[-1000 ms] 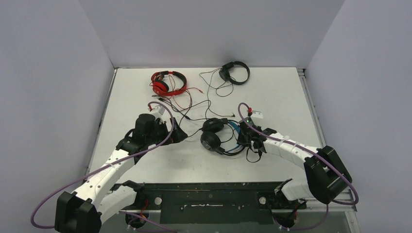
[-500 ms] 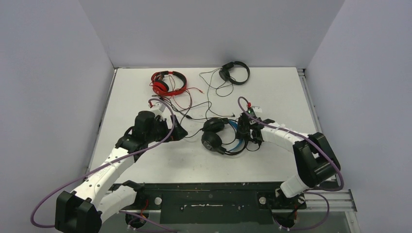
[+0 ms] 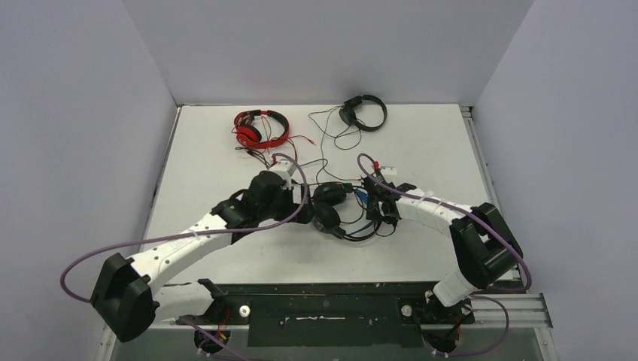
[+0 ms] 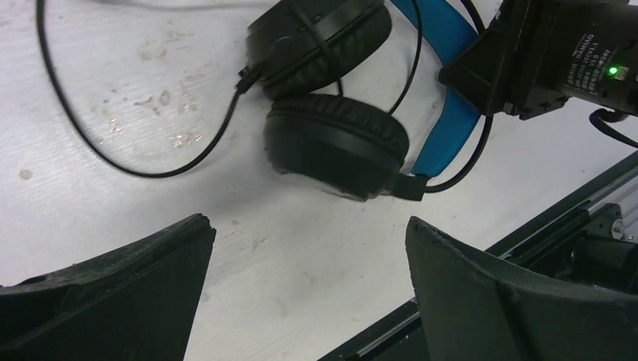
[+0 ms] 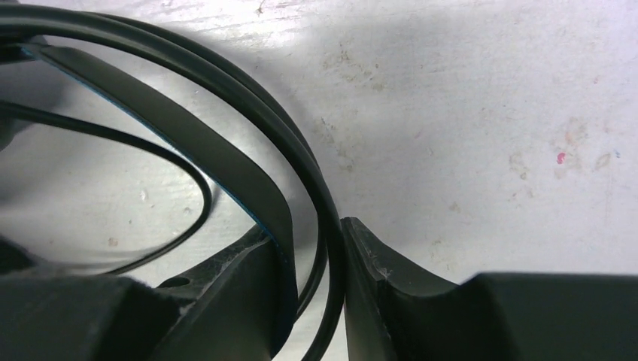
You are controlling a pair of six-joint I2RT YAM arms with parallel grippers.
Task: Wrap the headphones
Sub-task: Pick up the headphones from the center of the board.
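The black headphones with a blue headband (image 3: pixel 331 209) lie mid-table, their cable looped around them. My left gripper (image 3: pixel 307 214) stands open just left of the ear cups; in the left wrist view the nearer ear cup (image 4: pixel 336 147) lies just ahead of the left gripper (image 4: pixel 307 224), with nothing between its fingers. My right gripper (image 3: pixel 374 213) is on the band's right side. In the right wrist view the right gripper (image 5: pixel 308 233) is shut on the headband (image 5: pixel 188 128) and its two black frame tubes. Red headphones (image 3: pixel 259 128) and all-black headphones (image 3: pixel 363 113) lie at the back.
Thin red and black cords (image 3: pixel 301 162) trail in a tangle from the back headphones toward the middle. The right arm's wrist housing (image 4: pixel 572 53) sits close to the blue band. A black metal rail (image 3: pixel 323 301) runs along the table's near edge.
My left arm has swung right and now sits beside the ear cups. The right gripper barely moved and closed further on the band and its frame tubes.
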